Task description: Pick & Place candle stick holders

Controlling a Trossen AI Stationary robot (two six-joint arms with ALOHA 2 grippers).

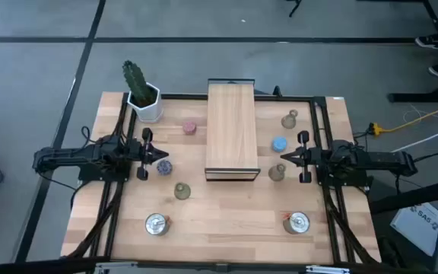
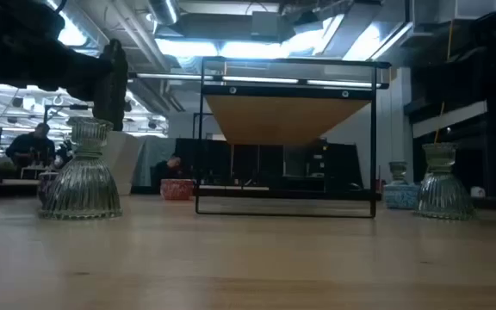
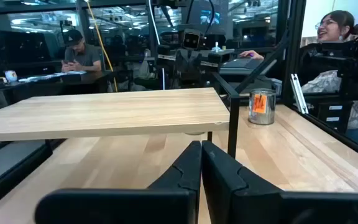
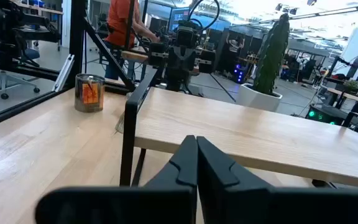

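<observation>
Grippers: left gripper (image 1: 160, 153) fingers together, holding nothing | right gripper (image 1: 285, 157) fingers together, holding nothing | wooden board (image 1: 231, 126) between them

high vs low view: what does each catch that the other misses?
High only: both arms with each claw shut, left claw and right claw facing the wooden board from either side; the cactus; two silver holders at the near edge; the pink holder's place left of the board.
Low only: the dark frame carrying the board; the olive holders' ribbed bell shape; the room behind.
Both: board, tabletop, olive holders.
</observation>
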